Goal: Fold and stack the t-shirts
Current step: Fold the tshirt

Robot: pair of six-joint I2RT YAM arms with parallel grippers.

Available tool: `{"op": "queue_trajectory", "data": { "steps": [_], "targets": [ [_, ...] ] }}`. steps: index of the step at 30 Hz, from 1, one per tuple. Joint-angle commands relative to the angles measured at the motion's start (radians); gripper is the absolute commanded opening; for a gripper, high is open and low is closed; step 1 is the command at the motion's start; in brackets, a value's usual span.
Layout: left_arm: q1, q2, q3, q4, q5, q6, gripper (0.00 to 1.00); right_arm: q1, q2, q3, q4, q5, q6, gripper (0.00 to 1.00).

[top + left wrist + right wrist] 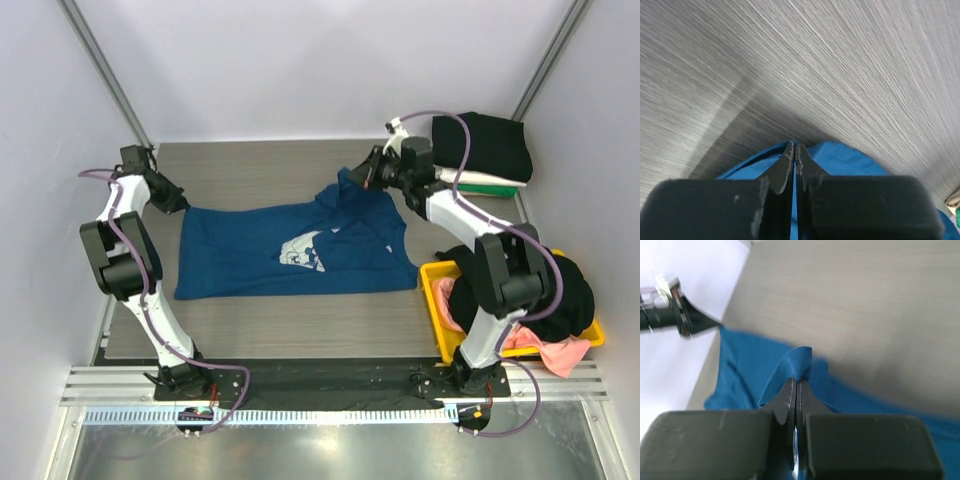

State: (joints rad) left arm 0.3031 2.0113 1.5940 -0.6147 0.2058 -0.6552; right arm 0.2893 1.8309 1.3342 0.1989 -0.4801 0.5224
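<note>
Pinching shirt at its 10 o'clock corner with left gripper, clenched on cloth. Pinching far edge at 1 o'clock with right gripper, likewise clenched, cloth tented. Lying flat on table, long axis 9 to 3, spreading toward 6 from both grips.

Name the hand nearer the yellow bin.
Right. The right hand grips the blue t-shirt at its far edge, right of the middle, to the left of and farther back than the yellow bin; the left hand grips its far left corner, across the table.
</note>
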Motion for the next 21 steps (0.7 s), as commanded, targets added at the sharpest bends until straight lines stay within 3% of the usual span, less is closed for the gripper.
{"op": "queue_trajectory", "data": {
  "steps": [1, 11, 21],
  "targets": [
    [0.011, -0.075, -0.052, 0.059, 0.037, -0.004, 0.0, 0.019, -0.158, -0.114, -0.078, 0.076, -0.058, 0.01],
    [0.099, -0.109, -0.118, 0.099, 0.067, -0.001, 0.0, 0.036, -0.511, -0.436, -0.147, 0.198, -0.085, 0.01],
    [0.11, -0.18, -0.204, 0.128, 0.086, -0.006, 0.0, 0.036, -0.691, -0.658, -0.13, 0.255, -0.038, 0.01]
  ]
}}
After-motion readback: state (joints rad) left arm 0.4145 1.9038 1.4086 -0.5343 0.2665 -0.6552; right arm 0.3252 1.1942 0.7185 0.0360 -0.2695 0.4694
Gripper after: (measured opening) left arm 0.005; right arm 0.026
